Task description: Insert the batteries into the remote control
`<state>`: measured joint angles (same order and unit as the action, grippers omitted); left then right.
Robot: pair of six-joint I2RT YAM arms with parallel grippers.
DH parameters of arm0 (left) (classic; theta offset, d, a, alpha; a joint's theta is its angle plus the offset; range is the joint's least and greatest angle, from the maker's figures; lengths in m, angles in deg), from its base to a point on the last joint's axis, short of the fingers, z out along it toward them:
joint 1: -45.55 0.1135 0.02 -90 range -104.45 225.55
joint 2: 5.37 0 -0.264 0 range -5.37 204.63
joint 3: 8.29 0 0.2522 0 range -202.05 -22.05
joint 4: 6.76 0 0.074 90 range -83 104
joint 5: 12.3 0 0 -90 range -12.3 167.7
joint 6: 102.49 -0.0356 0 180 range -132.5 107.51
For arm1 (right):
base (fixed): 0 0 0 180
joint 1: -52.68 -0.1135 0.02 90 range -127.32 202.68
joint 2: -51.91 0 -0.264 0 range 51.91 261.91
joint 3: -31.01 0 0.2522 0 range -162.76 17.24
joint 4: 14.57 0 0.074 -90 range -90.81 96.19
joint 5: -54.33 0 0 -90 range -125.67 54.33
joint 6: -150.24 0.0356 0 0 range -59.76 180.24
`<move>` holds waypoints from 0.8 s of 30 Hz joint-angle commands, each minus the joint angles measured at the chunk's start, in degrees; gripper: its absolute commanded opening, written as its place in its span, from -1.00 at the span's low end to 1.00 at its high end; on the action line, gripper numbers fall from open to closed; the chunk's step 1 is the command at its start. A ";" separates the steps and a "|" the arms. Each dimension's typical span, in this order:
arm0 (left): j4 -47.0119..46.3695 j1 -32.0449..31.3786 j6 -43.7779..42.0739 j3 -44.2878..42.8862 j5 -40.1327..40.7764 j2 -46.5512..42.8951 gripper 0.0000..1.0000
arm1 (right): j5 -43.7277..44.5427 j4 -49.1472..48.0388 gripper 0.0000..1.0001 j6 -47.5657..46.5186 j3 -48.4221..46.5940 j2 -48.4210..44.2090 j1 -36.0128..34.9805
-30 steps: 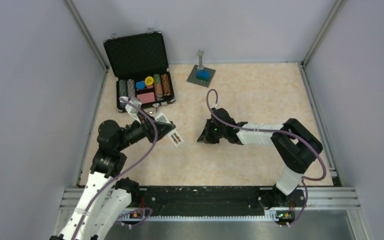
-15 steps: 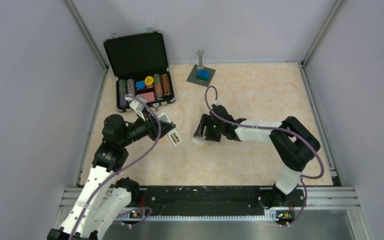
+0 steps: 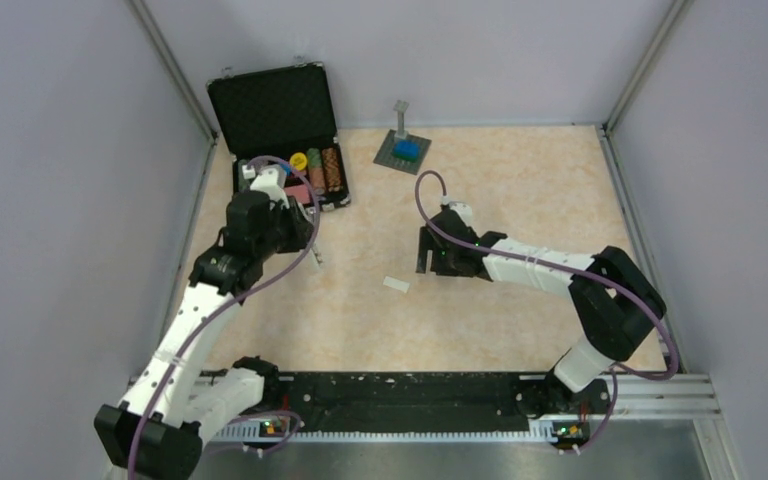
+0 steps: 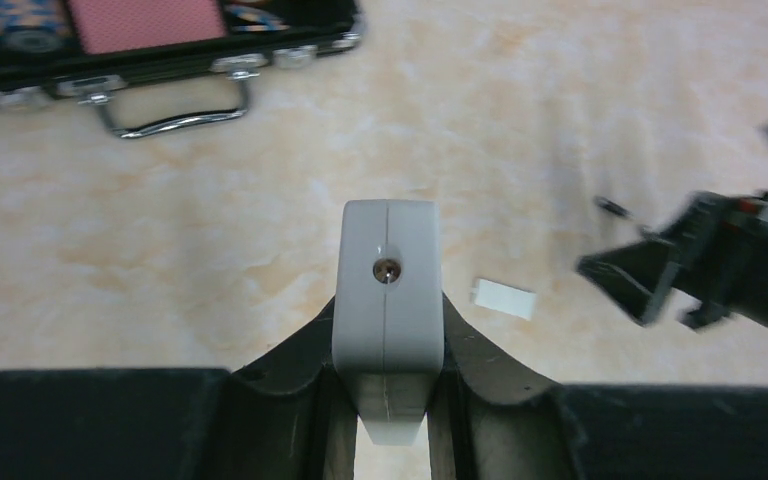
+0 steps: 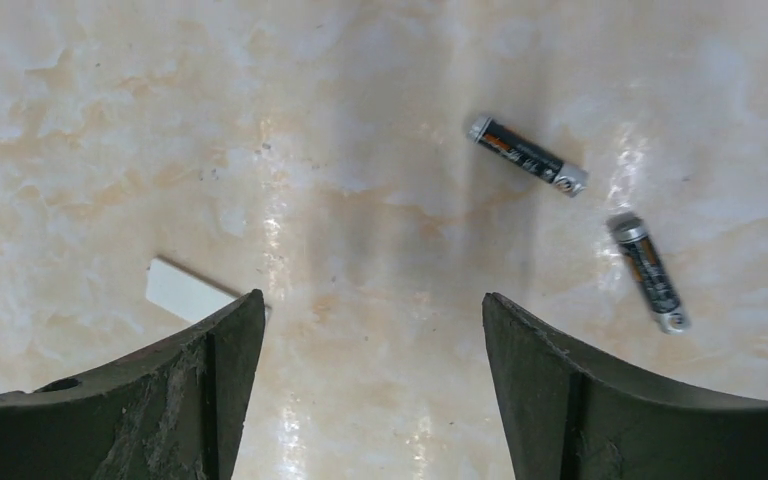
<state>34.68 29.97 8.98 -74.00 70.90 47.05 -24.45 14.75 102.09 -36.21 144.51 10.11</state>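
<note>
while the left gripper [image 4: 385, 352] is pinching the remote control [image 4: 385, 285] end-on between its fingers over the left side of the table [image 3: 520, 190], just near of the open chip case [image 3: 272, 108], the right gripper [image 5: 370, 310] is hovering around the middle with its fingers spread wide and nothing in them. the batteries [image 5: 527, 157] are both lying loose on the table below it, near each other but not touching, and the little white cover plate [image 5: 185, 290] is sitting flat just left and near of that gripper.
</note>
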 commanded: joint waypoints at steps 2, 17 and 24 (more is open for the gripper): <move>13.33 -1.50 -2.37 -9.89 26.73 8.32 -1.00 | 11.13 5.59 0.54 -5.33 -4.18 -4.22 0.46; 45.32 -6.90 15.79 -25.68 71.38 31.39 -1.00 | 13.91 6.90 0.51 -6.07 -4.54 -4.49 1.63; 63.36 -7.43 28.95 -30.33 83.18 43.97 -1.00 | 12.21 5.68 0.51 -7.96 -4.01 -5.93 3.39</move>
<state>86.53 22.98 30.68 -103.04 143.53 86.35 -12.80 21.63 95.88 -38.46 141.80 12.41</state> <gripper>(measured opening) 0.296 0.757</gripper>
